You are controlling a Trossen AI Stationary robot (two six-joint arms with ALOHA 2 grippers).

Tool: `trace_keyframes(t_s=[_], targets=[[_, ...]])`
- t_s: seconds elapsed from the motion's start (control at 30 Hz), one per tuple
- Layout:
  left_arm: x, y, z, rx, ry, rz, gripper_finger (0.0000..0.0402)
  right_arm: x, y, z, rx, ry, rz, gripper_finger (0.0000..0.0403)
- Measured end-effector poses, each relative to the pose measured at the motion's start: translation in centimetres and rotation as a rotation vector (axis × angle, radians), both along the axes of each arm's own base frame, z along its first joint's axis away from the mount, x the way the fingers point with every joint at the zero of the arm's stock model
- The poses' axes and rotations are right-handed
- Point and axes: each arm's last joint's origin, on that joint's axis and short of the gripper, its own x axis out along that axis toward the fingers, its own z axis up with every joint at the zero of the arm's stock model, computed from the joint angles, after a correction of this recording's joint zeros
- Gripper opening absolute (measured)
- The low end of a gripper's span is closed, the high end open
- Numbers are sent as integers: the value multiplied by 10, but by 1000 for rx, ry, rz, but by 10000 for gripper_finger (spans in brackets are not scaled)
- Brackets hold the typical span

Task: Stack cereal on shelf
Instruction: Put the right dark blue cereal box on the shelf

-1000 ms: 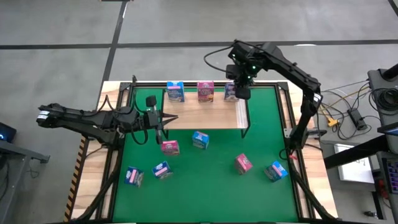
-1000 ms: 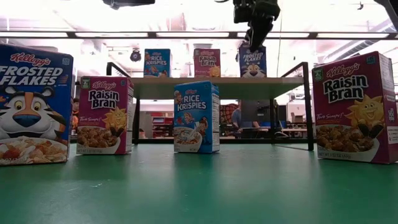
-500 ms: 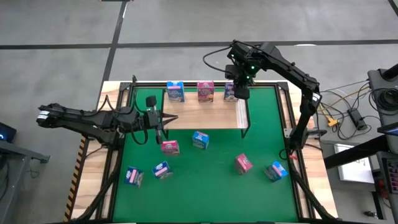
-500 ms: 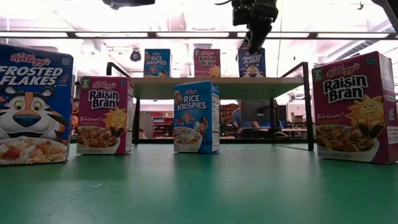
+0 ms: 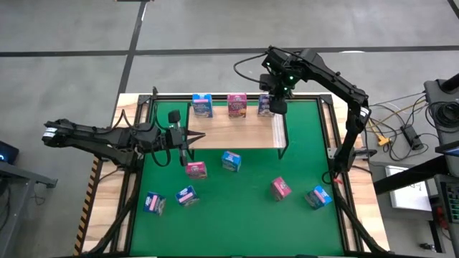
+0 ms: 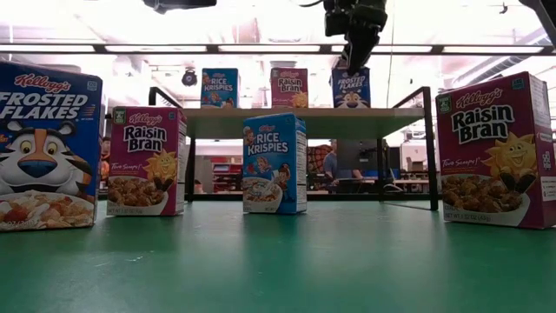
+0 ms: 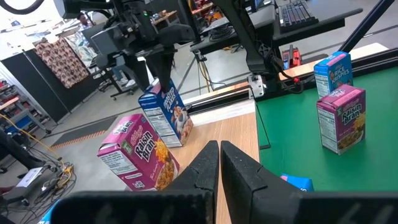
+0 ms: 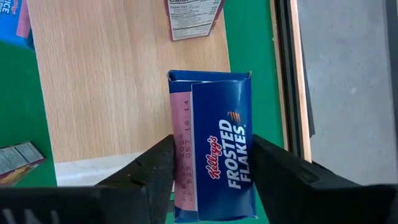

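Observation:
The shelf (image 5: 229,129), a light-wood board in a black frame, stands at the far side of the green mat. Three cereal boxes stand upright on it: a light blue one (image 5: 202,105), a pink one (image 5: 237,104) and a dark blue one (image 5: 265,105). My right gripper (image 5: 277,107) hangs over the dark blue box (image 8: 214,149), its fingers open on either side of the box's top. The box's bottom rests on the shelf (image 6: 304,111). My left gripper (image 5: 192,137) is shut and holds nothing, level above the shelf's near left corner. My right gripper comes from above, slanting down, with one finger (image 8: 155,168) and the other (image 8: 280,168) beside the box's two broad faces near its top (image 8: 186,186). Whether they touch the box I cannot tell. The box stands upright on the board by itself.
Several more cereal boxes are scattered on the green mat in front of the shelf, among them a pink one (image 5: 196,170), a light blue one (image 5: 231,161) and a pink one (image 5: 280,188). Black frame posts (image 6: 427,148) rise at the shelf's ends.

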Motion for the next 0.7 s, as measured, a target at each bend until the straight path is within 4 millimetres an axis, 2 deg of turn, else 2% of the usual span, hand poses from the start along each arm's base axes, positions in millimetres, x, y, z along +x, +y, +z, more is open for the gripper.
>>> trace_keyframes(t_s=[0.3, 0.5, 0.7], targets=[[0, 0, 0, 0, 0, 0, 0, 0, 0, 1, 0, -2, -3, 223], [0, 0, 0, 0, 0, 0, 0, -1, 2, 3, 0, -10, -13, 226], [0, 0, 0, 0, 0, 0, 0, 0, 10, 18, -13, -59, -25, 225]])
